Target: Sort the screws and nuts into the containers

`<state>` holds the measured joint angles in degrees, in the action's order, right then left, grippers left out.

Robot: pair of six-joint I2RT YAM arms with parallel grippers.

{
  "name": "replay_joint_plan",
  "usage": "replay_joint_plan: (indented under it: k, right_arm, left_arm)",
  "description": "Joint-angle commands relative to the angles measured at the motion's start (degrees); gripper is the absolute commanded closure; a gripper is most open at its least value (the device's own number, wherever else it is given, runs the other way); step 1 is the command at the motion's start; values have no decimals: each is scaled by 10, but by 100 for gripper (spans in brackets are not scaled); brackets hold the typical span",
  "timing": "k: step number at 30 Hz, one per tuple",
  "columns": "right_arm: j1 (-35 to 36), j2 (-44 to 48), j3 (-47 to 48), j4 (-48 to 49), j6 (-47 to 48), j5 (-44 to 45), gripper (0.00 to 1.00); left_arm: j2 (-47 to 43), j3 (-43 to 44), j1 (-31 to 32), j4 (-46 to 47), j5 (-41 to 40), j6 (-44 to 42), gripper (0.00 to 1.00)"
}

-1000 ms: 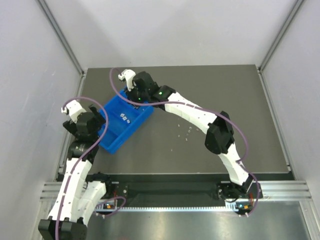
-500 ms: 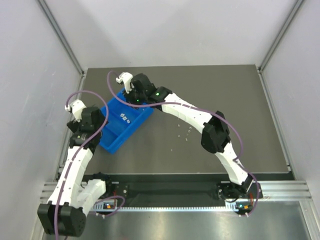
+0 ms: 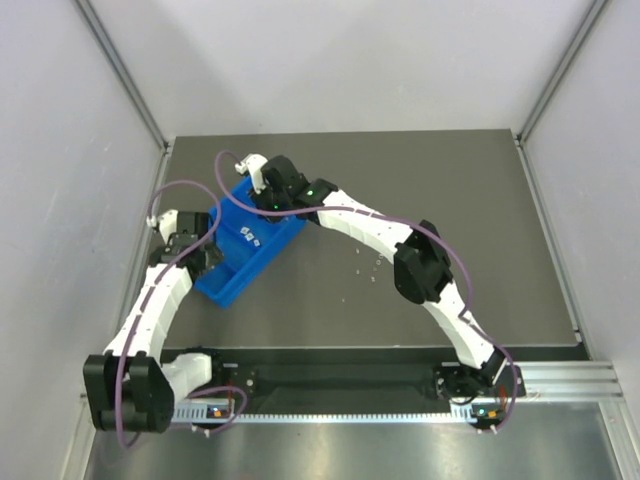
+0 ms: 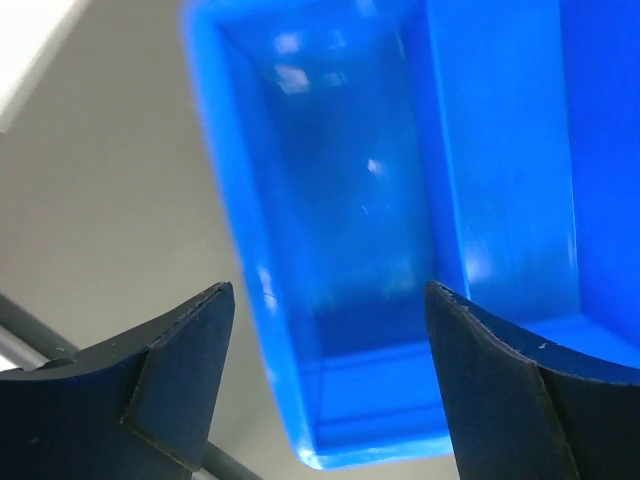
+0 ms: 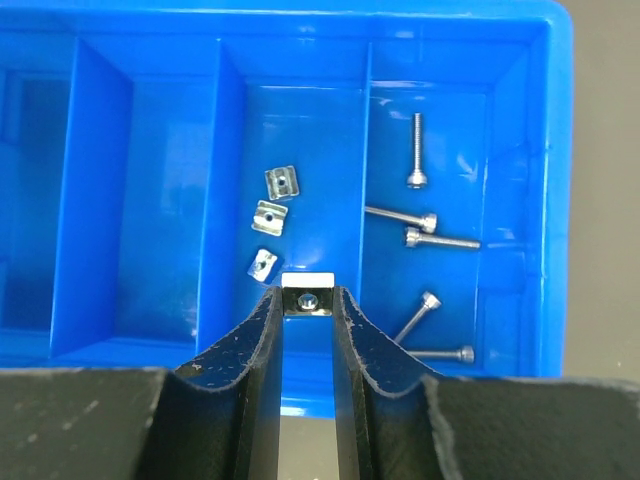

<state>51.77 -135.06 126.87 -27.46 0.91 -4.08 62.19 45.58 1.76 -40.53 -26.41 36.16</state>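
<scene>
The blue tray [image 3: 225, 283] lies at the table's left; its rim shows in the right wrist view [image 5: 556, 150]. My right gripper [image 5: 306, 298] is shut on a square nut [image 5: 306, 296] and holds it above the compartment with three nuts [image 5: 270, 217]. The compartment to the right holds several screws [image 5: 417, 150]. My left gripper [image 4: 330, 300] is open and empty, its jaws astride the tray's end wall [image 4: 375, 440]. In the top view the right gripper [image 3: 262, 190] is over the tray's far end, the left gripper [image 3: 196, 252] at its left side.
A few loose nuts and screws [image 3: 376, 264] lie on the dark table right of the tray. The grey enclosure wall and rail run close along the left of the tray [image 3: 150, 200].
My left arm has swung in toward the tray's left end. My right gripper has come down over the tray, still holding the nut.
</scene>
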Motion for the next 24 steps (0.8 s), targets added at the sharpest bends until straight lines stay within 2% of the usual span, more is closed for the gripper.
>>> replay_joint_plan:
  k: [1,8,12,13,15,16,18,19,22,24]
  right_arm:
    - [-11,15,29,14,-6,19,97]
    - [-27,38,21,0,-31,8,99]
    - [-27,57,-4,1,-34,5,100]
    - [-26,66,-17,0,-33,4,100]
    - [-27,79,-36,6,-32,4,100]
    - [-27,91,-57,8,-29,5,100]
    - [-27,101,-76,13,-26,7,100]
    - [-27,110,-89,13,-25,9,100]
    - [-26,121,-109,10,-23,20,100]
    - [-27,128,-116,2,-24,33,100]
  left_arm:
    - [27,-6,-3,-2,80,-3,19]
    - [65,-15,10,-23,141,16,28]
    - [57,-29,79,-24,139,55,39]
    - [51,-31,121,-27,132,64,47]
    - [50,-37,159,-36,110,89,54]
    - [44,-42,187,-34,109,95,64]
    - [36,-55,207,-33,88,118,75]
    - [23,-59,220,-34,74,126,86]
    - [-19,-68,243,-39,-7,169,94]
    - [-56,-81,255,-25,-59,189,95]
